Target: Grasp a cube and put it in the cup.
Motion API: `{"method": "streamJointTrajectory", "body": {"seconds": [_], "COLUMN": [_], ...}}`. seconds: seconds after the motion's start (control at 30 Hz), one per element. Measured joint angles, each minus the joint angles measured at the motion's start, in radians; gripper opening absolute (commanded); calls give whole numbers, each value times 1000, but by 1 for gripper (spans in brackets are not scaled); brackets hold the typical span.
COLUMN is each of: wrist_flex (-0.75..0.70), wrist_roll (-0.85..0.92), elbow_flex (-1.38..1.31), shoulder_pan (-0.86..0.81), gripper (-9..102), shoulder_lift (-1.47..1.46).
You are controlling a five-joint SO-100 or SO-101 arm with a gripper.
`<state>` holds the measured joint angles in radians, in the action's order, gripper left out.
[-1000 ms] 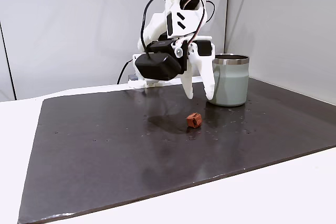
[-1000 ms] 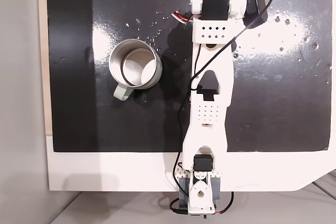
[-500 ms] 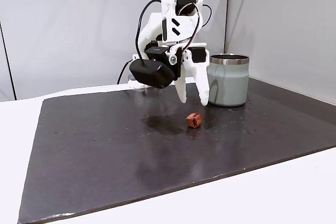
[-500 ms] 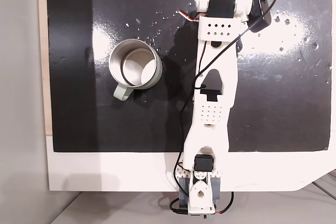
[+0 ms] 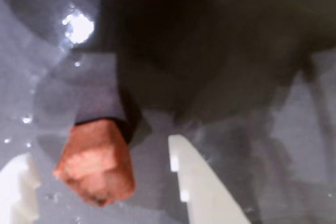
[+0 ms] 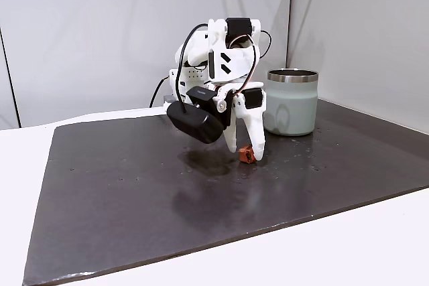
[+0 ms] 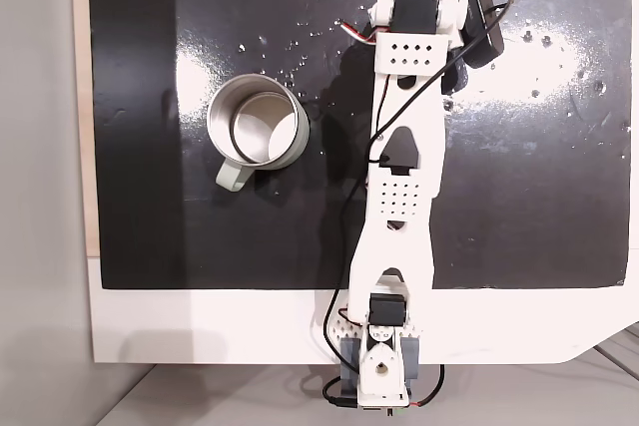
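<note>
The small reddish-brown cube (image 5: 94,165) lies on the black mat, blurred and close in the wrist view. My gripper (image 5: 100,153) is open, and its white fingers (image 5: 197,182) stand either side of the cube without touching it. In a fixed view from the side, the gripper (image 6: 245,145) is low over the mat with the cube (image 6: 247,155) between the fingertips. The pale grey-green cup (image 6: 291,106) with a steel rim stands upright behind and to the right. In a fixed view from above, the cup (image 7: 213,125) is empty and the arm hides the cube.
The black mat (image 6: 120,192) lies on a white table (image 6: 348,252). From above, the arm's base (image 7: 374,366) sits at the bottom edge. A black camera housing (image 6: 196,120) hangs left of the fingers. The cup has a small handle (image 7: 232,177).
The gripper has come down from above the cube to the mat. Its open fingers now stand around the cube. Cube and cup have not moved.
</note>
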<state>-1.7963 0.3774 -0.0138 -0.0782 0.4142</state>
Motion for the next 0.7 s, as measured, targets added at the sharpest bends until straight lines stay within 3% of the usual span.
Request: {"method": "streamJointTrajectory", "body": {"seconds": [0.23,0.53,0.7], "wrist_flex": [0,-2,-2], "wrist_roll": [2,2,2], "elbow_flex": [-49,-66,-67], "shoulder_pan": [15,18,17], "gripper": [25,8,5], "shoulder_lift": [-52,-60,-60]}}
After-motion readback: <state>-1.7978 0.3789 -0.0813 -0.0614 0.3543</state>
